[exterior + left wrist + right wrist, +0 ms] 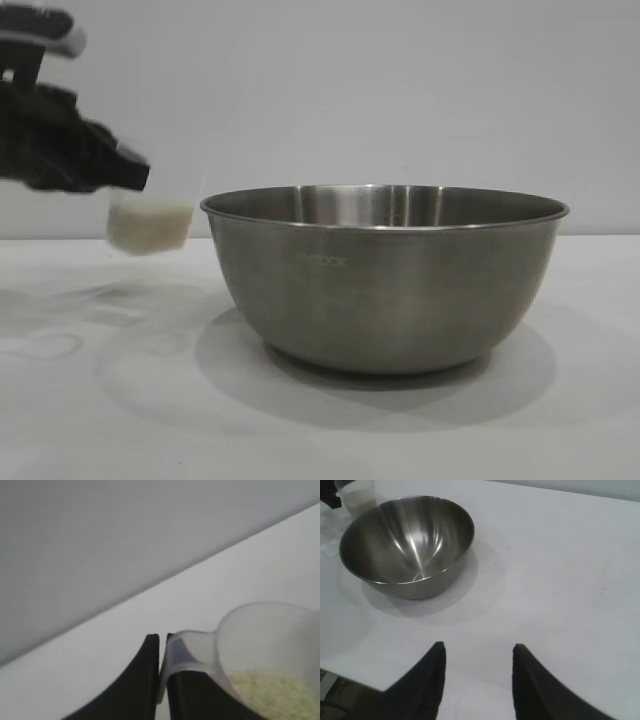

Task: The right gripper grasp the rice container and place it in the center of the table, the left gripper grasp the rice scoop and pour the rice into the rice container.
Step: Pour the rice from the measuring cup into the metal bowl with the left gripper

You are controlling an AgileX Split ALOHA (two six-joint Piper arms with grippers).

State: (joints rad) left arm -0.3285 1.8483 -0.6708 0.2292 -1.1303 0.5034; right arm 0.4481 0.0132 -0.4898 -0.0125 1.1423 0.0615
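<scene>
Beside the rice container (385, 275), left gripper (125, 170) level, clamping raised rice scoop (150, 222).

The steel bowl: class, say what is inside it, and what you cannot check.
The steel bowl looks empty in the right wrist view: bare shiny metal, no grains. The rice sits in the plastic cup beside it. The exterior view hides the bowl's floor behind its wall.

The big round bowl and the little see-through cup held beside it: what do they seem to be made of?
The large round silver bowl looks like brushed stainless steel: grey metal sheen, streaky reflections inside, rolled rim. The small translucent cup is probably plastic: cloudy, thin-walled, with white rice grains showing through it.
</scene>
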